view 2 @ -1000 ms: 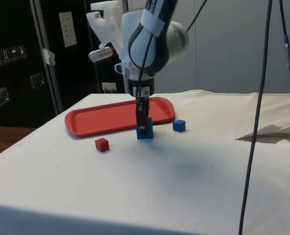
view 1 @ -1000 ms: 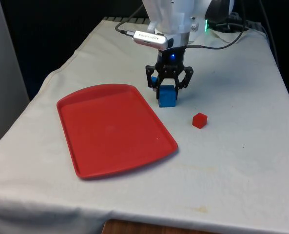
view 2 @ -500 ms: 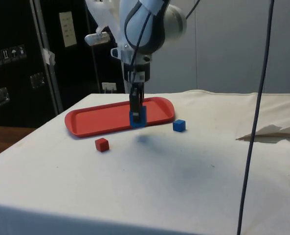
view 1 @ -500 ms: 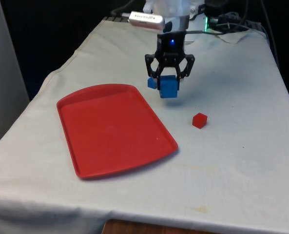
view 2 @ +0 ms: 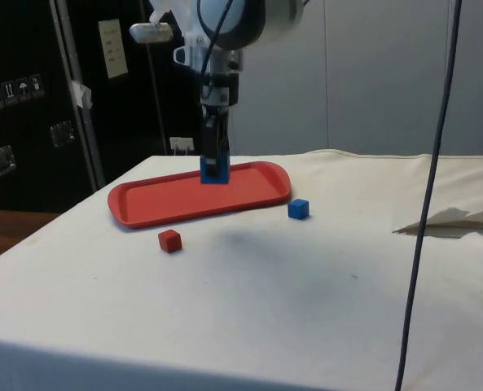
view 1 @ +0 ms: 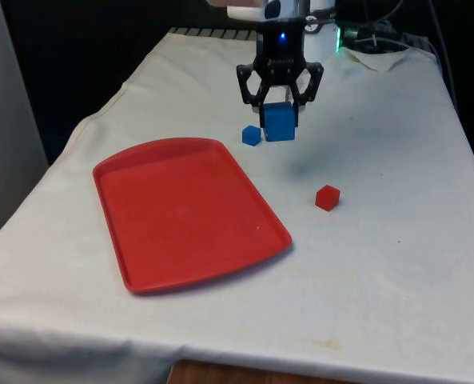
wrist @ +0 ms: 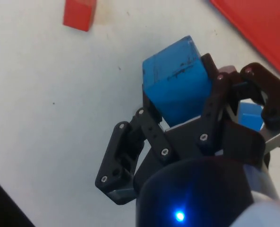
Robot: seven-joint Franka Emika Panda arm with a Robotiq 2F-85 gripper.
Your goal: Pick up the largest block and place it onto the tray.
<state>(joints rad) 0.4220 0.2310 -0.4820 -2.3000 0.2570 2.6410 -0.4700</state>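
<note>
The black tool (view 1: 280, 94) hangs above the table (view 1: 396, 264), its fingers (wrist: 151, 127) pinching the big blue block (view 1: 280, 122) — block is lifted clear of the cloth, w/ its shadow on the cloth below. In the side view the block (view 2: 213, 169) is seen in front of the red tray (view 2: 168, 198); from the front it is past the tray's (view 1: 141, 280) far corner, not over it. A small blue cube (view 1: 252, 135) sits on the table just beside the held block, at the front view's left. A small red cube (view 1: 327, 198) lies apart, toward the front view's right — near the tray's edge, not touching.
</note>
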